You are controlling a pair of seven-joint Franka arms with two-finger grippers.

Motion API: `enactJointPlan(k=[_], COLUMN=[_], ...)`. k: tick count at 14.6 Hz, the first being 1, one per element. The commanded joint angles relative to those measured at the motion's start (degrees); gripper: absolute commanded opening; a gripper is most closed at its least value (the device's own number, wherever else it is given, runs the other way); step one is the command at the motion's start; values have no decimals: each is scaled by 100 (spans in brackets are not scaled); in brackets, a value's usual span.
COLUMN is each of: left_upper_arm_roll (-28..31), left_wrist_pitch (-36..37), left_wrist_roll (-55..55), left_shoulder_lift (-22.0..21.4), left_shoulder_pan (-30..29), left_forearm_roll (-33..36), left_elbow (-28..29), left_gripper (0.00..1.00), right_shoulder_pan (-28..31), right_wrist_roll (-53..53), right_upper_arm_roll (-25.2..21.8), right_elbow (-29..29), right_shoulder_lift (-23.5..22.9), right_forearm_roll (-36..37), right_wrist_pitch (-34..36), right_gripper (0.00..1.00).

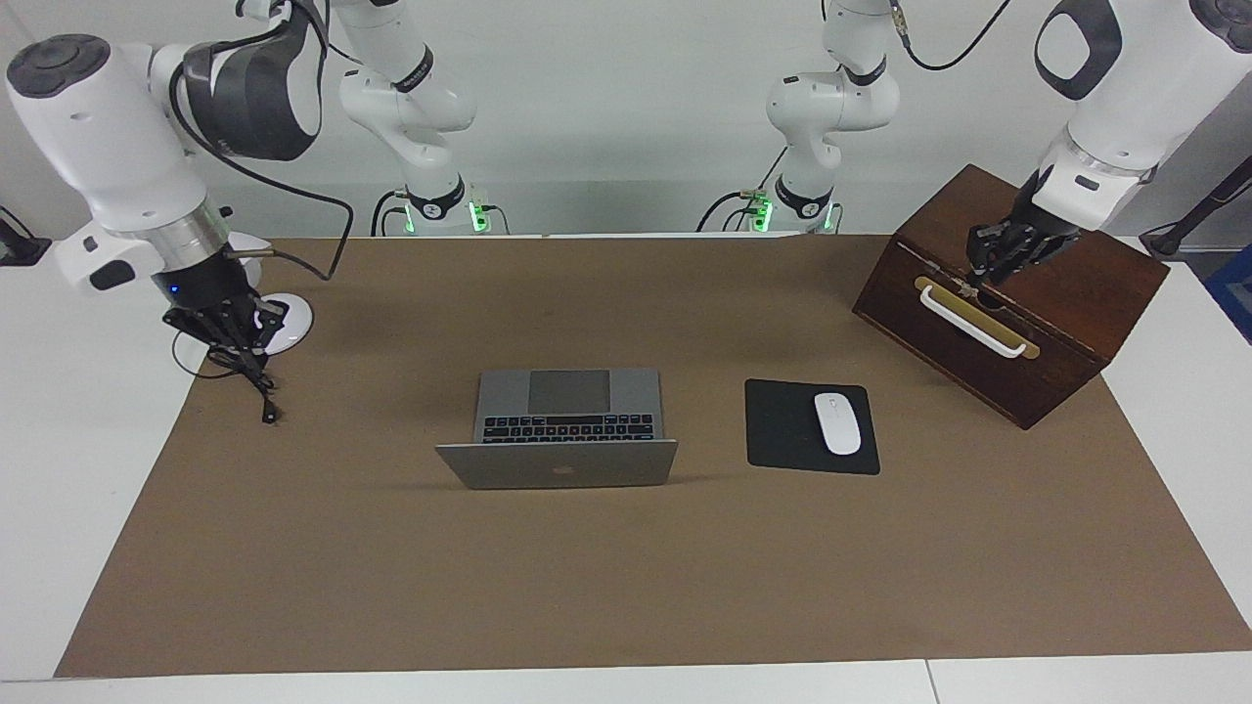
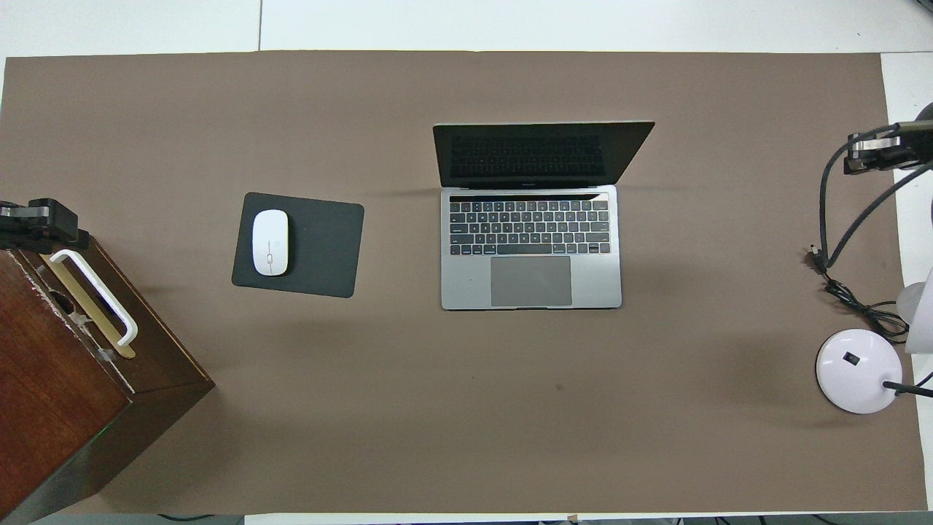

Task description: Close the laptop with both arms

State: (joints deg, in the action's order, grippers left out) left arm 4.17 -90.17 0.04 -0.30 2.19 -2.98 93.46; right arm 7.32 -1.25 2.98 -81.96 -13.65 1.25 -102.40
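The silver-grey laptop (image 1: 558, 464) stands open in the middle of the brown mat, its lid upright with the apple logo facing away from the robots. Its black keyboard and grey trackpad show in the overhead view (image 2: 531, 248). My left gripper (image 1: 986, 262) hangs at the white handle of a wooden box at the left arm's end of the table, well away from the laptop; it also shows in the overhead view (image 2: 36, 222). My right gripper (image 1: 223, 328) hangs high over the mat's edge at the right arm's end, and shows in the overhead view (image 2: 878, 149) too.
A black mouse pad (image 1: 782, 430) with a white mouse (image 1: 837, 422) lies beside the laptop toward the left arm's end. The wooden box (image 1: 988, 376) stands past it. A white round base (image 1: 289, 325) and a loose black cable (image 1: 262, 391) lie by my right gripper.
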Motion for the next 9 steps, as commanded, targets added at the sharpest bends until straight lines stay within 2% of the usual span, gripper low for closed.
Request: enactJointPlan(k=[1,4,7,9], left_upper_arm_roll=[-22,-22,-22,-30], left_wrist_pitch=[-71,-150,-264,-640], left_wrist_roll=[-74,-92,-74,-74], left_shoulder_lift=[-137,-137,-207,-382], left_shoulder_pan=[-26,-34,-17,53], left_forearm_roll=[104,87,60,52], left_elbow=[146,155,303,724], left_gripper=[0,0,0,0], right_shoulder_pan=[77,-220,-852,-1117], right_wrist_roll=[-201,-148,754,924], right_upper_arm_roll=[115,150,10,-96], right_elbow=[1608,3007,3160,3195], right_shoulder_lift=[-1215,-2376,-2738,-2880], right_forearm_roll=[6,24,198,322], right_wrist_pitch=[202,238,-156,-377], right_gripper=[0,0,0,0])
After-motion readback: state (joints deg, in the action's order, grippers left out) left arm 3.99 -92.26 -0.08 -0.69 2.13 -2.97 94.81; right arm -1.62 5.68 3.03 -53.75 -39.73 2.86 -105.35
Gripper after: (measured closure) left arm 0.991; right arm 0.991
